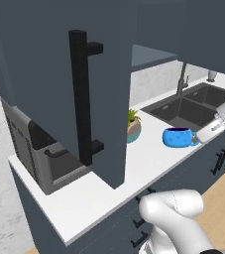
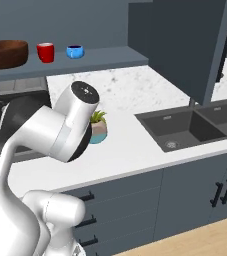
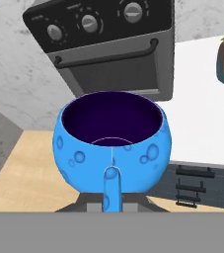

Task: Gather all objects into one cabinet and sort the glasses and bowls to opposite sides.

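In the left base view the gripper (image 1: 199, 136) holds a blue bowl (image 1: 177, 137) by its handle, over the surface (image 1: 99, 193), with the open cabinet door (image 1: 64, 89) well to its left. The thin handle grip looks risky: a fast swing could twist the bowl loose, and the lift could clip the door.

In the right base view the cabinet shelf (image 2: 110, 62) carries a wooden bowl (image 2: 5, 54), a red cup (image 2: 45, 52) and a second blue bowl (image 2: 75, 51) in a row, apart. A hasty placement could knock one off.

In the hand view the jaws are shut narrowly on the handle; the held bowl is empty.
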Controlling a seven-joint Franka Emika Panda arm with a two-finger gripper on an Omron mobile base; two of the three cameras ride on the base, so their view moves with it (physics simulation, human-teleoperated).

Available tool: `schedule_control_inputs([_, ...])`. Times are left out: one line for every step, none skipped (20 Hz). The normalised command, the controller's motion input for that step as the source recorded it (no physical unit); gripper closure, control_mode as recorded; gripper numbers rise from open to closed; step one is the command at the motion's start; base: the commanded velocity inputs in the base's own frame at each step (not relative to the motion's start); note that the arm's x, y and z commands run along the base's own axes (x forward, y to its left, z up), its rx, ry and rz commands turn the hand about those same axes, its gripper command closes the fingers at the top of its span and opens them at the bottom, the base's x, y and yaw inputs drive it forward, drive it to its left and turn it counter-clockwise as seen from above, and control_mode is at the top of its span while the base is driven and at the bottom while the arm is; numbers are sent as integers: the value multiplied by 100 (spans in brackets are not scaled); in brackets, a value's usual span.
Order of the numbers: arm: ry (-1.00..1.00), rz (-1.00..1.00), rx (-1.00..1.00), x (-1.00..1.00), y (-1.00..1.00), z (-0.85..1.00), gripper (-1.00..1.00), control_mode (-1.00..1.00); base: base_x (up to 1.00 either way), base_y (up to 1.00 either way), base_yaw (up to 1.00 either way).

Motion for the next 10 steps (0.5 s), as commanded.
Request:
schedule_control_inputs([0, 0, 0, 0, 0, 0, 100, 100, 39, 0, -3])
schedule_control_inputs([0, 0, 0, 0, 0, 0, 100, 100, 34, 0, -3])
schedule_control_inputs([0, 0, 0, 0, 0, 0, 100, 100, 34, 0, -3])
schedule_control_inputs([-29, -3, -3, 36, 0, 10, 100, -100, 0, 0, 0])
schedule_control_inputs([-29, -3, -5, 38, 0, 14, 100, -100, 0, 0, 0])
schedule_control_inputs([-29, -4, -6, 41, 1, 16, 100, -100, 0, 0, 0])
schedule_control_inputs([-30, -4, -7, 42, 2, 18, 100, -100, 0, 0, 0])
schedule_control_inputs([-33, -4, -6, 33, 0, 22, 100, -100, 0, 0, 0])
schedule_control_inputs([-35, -5, -6, 31, 0, 26, 100, -100, 0, 0, 0])
schedule_control_inputs([-37, -5, -6, 29, 0, 29, 100, -100, 0, 0, 0])
